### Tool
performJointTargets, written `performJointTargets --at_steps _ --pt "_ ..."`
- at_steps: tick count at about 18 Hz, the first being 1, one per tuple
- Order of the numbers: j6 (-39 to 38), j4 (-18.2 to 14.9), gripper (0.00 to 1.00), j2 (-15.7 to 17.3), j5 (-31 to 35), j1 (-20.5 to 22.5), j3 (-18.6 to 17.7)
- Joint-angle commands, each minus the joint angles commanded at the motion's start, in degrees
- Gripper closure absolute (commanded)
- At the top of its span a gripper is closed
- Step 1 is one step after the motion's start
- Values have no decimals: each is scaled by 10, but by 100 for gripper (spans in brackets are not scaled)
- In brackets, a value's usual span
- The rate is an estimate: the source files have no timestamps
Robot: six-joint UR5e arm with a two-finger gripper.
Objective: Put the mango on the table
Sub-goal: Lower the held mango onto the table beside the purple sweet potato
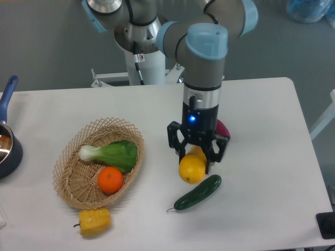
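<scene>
While its black fingers (209, 152) pinched the mango (192, 169) from either side, the gripper (196, 156) pointed down at a tilt over the middle of the table (261, 115). The yellow fruit bulged out below the fingertips; its underside hung clear of the white top. Just beside it, to the lower right, lay a dark green cucumber (198, 192), set on a slant. A dark red object (222, 128) showed partly behind the gripper's wrist. Well to the left stood a wicker basket (73, 180) with a leafy green vegetable (112, 154) and an orange (110, 180) inside. A yellow bell pepper (95, 221) lay just below the basket, and a dark pot (7, 147) with a blue handle sat at the left edge.
</scene>
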Motion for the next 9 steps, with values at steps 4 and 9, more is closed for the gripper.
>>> performJointTargets --at_steps 4,9 --pt "69 -47 74 2 41 -1 -31" --pt "163 -47 74 -6 109 -5 -84"
